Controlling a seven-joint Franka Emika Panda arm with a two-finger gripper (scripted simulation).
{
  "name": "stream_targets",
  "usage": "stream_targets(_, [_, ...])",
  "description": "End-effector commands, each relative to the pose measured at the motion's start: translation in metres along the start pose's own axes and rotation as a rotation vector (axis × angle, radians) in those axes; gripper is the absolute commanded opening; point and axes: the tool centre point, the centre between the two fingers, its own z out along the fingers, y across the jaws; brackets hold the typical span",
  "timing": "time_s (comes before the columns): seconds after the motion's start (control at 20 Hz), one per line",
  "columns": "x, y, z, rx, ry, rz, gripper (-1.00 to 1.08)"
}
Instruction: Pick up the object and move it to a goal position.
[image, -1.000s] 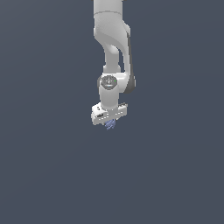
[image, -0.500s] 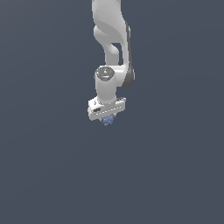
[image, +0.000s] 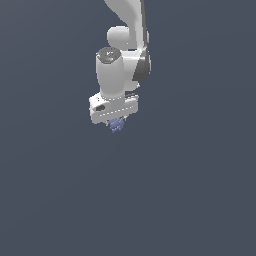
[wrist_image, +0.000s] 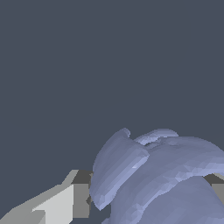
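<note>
The object (image: 117, 125) is a tiny periwinkle lump hanging just under my white gripper (image: 117, 122) in the exterior view, well above the dark grey ground. Up close in the wrist view the object (wrist_image: 162, 175) fills the space between my fingers (wrist_image: 65, 203), with lumpy rounded lobes. My gripper (wrist_image: 148, 192) is shut on it; one finger shows on each side, the farther one mostly hidden behind the lump.
The white arm (image: 122, 55) rises above the gripper to the frame's upper edge. Everything around is uniform dark grey surface with no other objects in view.
The arm has lifted the gripper and the held object upward and slightly toward the exterior view's left. The grip has stayed the same.
</note>
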Motion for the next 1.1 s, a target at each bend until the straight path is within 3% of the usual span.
stream_targets(0.0, [-0.006, 0.007, -0.025, 0.001, 0.000, 0.000, -1.00])
stream_targets(0.55, [-0.021, 0.031, -0.106, 0.001, 0.000, 0.000, -1.00])
stream_targets(1.05, [-0.023, 0.038, -0.127, 0.000, -0.001, 0.000, -1.00])
